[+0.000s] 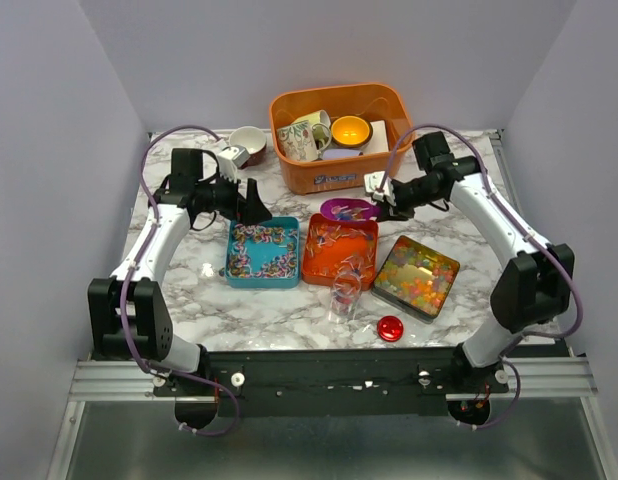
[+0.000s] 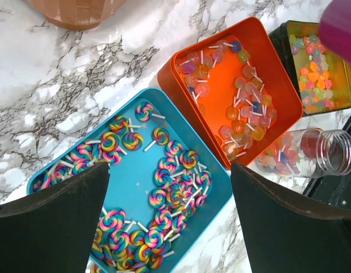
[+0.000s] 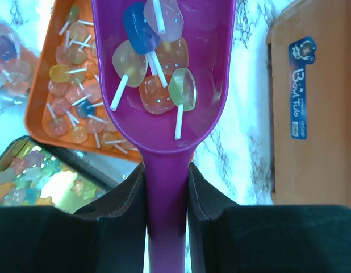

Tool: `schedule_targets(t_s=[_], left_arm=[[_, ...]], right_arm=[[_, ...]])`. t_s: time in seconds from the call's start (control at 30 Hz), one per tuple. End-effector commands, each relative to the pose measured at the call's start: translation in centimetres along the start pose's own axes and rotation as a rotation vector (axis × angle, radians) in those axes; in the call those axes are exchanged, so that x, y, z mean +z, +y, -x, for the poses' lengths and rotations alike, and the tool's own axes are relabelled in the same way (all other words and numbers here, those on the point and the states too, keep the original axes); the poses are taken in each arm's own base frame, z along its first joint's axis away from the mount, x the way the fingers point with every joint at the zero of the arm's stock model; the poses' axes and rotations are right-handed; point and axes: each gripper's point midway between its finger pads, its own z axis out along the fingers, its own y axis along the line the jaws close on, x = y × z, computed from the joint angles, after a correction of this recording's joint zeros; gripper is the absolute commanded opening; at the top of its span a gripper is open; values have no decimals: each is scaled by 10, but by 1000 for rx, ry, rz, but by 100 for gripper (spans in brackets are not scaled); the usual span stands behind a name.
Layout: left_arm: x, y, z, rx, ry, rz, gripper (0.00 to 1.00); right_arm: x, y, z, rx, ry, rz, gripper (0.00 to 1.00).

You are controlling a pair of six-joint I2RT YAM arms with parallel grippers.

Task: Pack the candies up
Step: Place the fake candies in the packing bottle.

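**Operator:** What does the right wrist view show that the top view does not?

**Technician:** Translucent stick candies (image 3: pixel 155 68) lying in the purple plastic scoop (image 3: pixel 164 131).

**Operator:** What is the end effector status?

**Technician:** The right gripper (image 3: pixel 166 182) has its 2 fingers clamped on the scoop handle. The left gripper (image 2: pixel 170 176) is spread wide and holds nothing, above the teal rectangular tin (image 2: pixel 136 170) of swirl candies (image 2: pixel 164 196).

Btm edge cuts scoop (image 3: pixel 159 145) handle (jar (image 3: pixel 17 85) + candies (image 3: pixel 4 48) inside blurred).

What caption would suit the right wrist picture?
Right gripper shut on a purple plastic scoop holding translucent lollipop candies, near the orange rectangular tray.
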Motion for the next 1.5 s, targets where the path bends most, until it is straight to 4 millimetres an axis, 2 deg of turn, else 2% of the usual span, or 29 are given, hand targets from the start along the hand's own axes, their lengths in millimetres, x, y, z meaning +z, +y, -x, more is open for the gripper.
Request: schedule_targets(t_s=[0.0,0.17,0.2,0.27,0.37,0.47,0.7,1.13,1.47], left_arm=[[-11,3,17,14,-63,69,99],[-16,10,19,18,-65,131,99],[-18,13,19,24,-63,151,99],[-20,14,17,23,-59,166,99],[-22,15,13,24,-57,181,99],[-23,15,7,21,-56,195,99],[-27,11,-7,16,-59,206,99],[-36,9,-21,22,-81,240,99],[-37,8,-16,19,-112,244,99]], right_arm=[[-30,27,6,-42,88,28,1],[-60,63,-22,-95,297,112,1],[-68,67,-21,-124,318,97,1],[-75,80,-31,-131,376,122,1],[-85,87,-30,-139,420,126,1],[-90,93,-27,-148,444,133,1],[-82,109,-22,-179,508,170,1],[-76,110,-14,-242,605,194,1],[-72,101,-7,-297,710,190,1]])
